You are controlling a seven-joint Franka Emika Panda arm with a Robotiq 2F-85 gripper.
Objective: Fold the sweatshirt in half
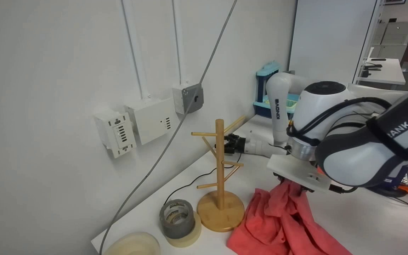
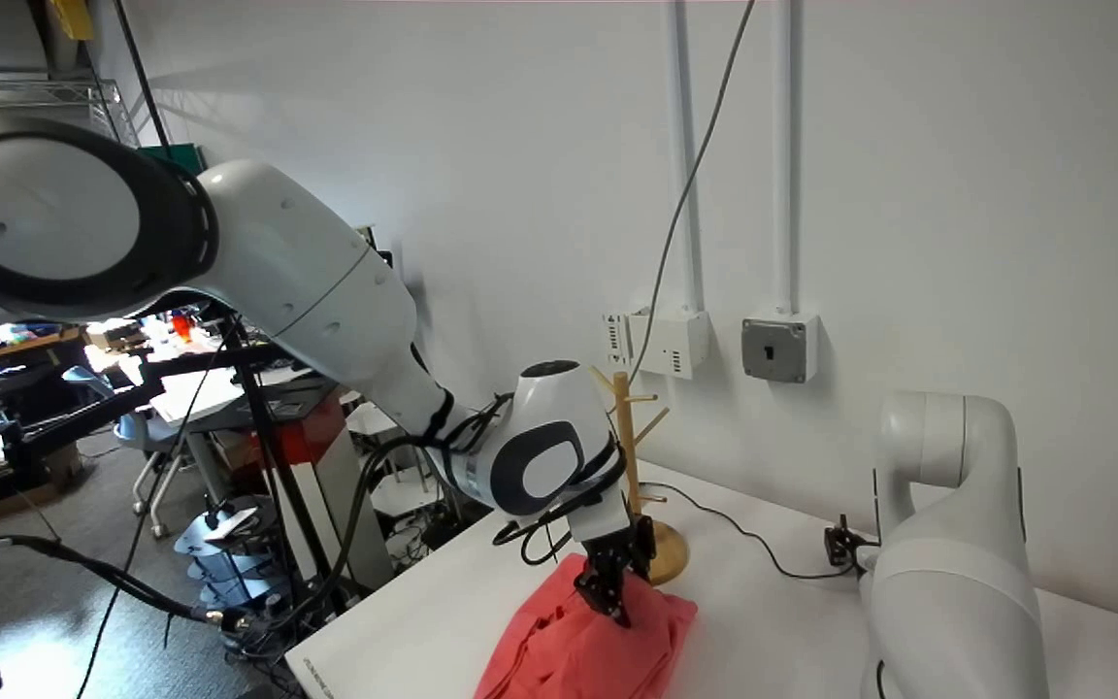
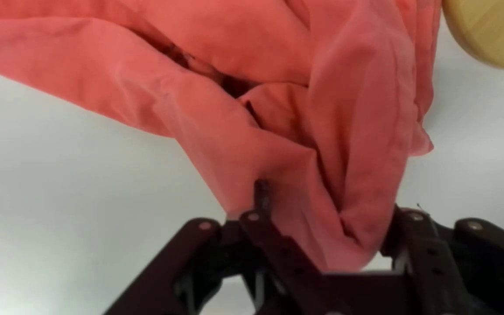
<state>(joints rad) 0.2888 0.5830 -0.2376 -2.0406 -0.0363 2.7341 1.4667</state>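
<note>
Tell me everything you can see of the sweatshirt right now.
The sweatshirt is plain coral-red fabric, soft-looking and rumpled into deep folds with dark hollows between; no collar or cuff can be made out. It lies on the white table, narrowing to a bunched end between the parted jaws of the gripper; whether they press it is unclear. One side lies close to the wooden stand's base.

Coral-red, plain and heavily wrinkled, the sweatshirt (image 1: pixel 278 226) lies in a loose heap just beside the wooden mug stand (image 1: pixel 220 170), its overlapping folds narrowing to one raised, gathered end.
</note>
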